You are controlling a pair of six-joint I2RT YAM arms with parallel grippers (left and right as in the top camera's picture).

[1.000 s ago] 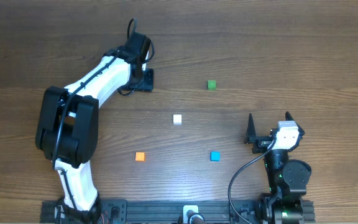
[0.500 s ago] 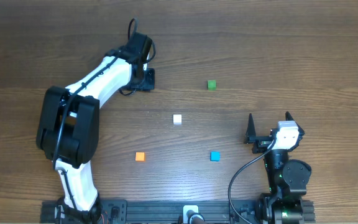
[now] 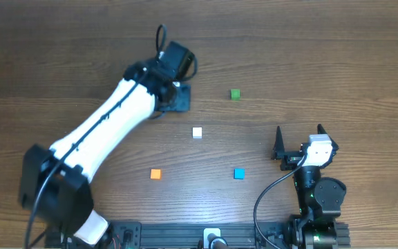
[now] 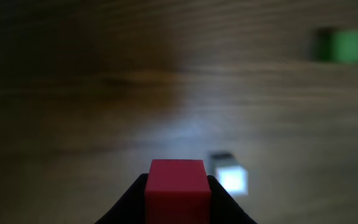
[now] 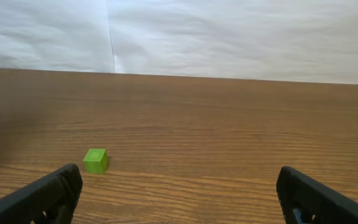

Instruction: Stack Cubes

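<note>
Left claw [image 4: 177,200]: pinching a red cube [image 4: 177,177], just short of the white cube [image 3: 197,133].
Loose on table: orange cube [image 3: 155,174], green cube [image 3: 235,94], blue cube [image 3: 238,173], well apart.
Right claw [image 3: 299,143]: spread wide, empty.
Progress: nothing stacked yet; every placement remains.

I count five small solid-coloured cubes: one red cube [image 4: 177,186], one green cube [image 3: 235,94], one white cube [image 3: 197,132], one orange cube [image 3: 155,173], one blue cube [image 3: 238,173]. I see one brown wooden table [image 3: 337,55].
</note>
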